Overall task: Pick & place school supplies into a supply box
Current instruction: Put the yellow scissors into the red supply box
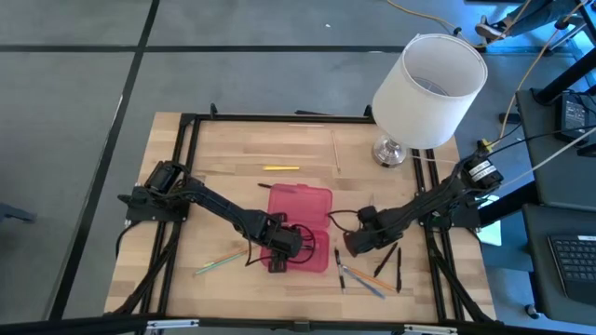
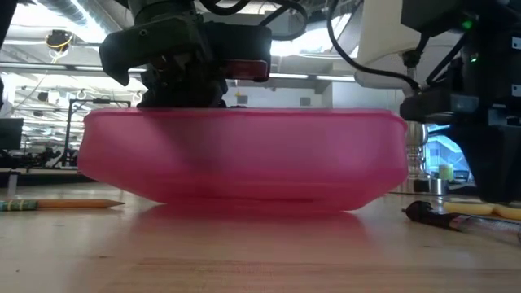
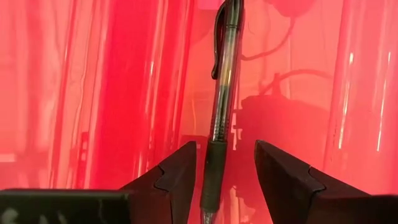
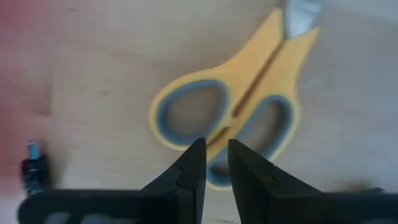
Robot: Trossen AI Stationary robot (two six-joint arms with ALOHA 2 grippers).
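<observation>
The supply box (image 1: 303, 212) is a pink plastic case in the middle of the table, and it fills the low view (image 2: 244, 159). My left gripper (image 1: 282, 249) points down into the box's near end. It is open, and in its wrist view its fingers stand on either side of a black pen (image 3: 222, 118) lying on the box floor. Right of the box, the yellow-handled scissors (image 4: 236, 106) lie on the wood. My right gripper (image 4: 215, 158) points down over their handles with a narrow gap between its fingers. My right gripper stands with its fingertips (image 4: 194, 163) over the place where the two handle loops of the scissors meet (image 4: 219, 142), coming from above. Whether the tips touch the handles cannot be told. The scissors lie flat on the table.
A lamp with a white shade (image 1: 428, 79) stands at the far right. A yellow pencil (image 1: 280, 168) lies beyond the box. Green and orange pencils (image 1: 220, 263) lie to its left. Several pens (image 1: 384, 270) lie by the scissors near the right gripper.
</observation>
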